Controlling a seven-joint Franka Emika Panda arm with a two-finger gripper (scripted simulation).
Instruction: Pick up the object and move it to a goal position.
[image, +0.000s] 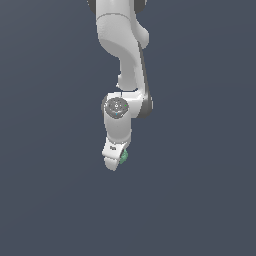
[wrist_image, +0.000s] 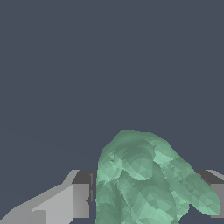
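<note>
Exterior view is showing my white arm (image: 122, 60) reaching down over a plain dark grey ground (image: 50, 200), with nothing else lying around and nothing standing in my way. My gripper (image: 116, 159) is hanging at the arm's lower end, open around the green object (image: 123, 156), which is peeking out on the exterior view's right of the fingers. Wrist view is showing the bumpy object (wrist_image: 140, 183) sitting between my two open fingers (wrist_image: 72, 201), bulging well past them. I judge the lumpy, faceted surface is risking a slip if I am swinging fast toward the goal, which I cannot see.
</note>
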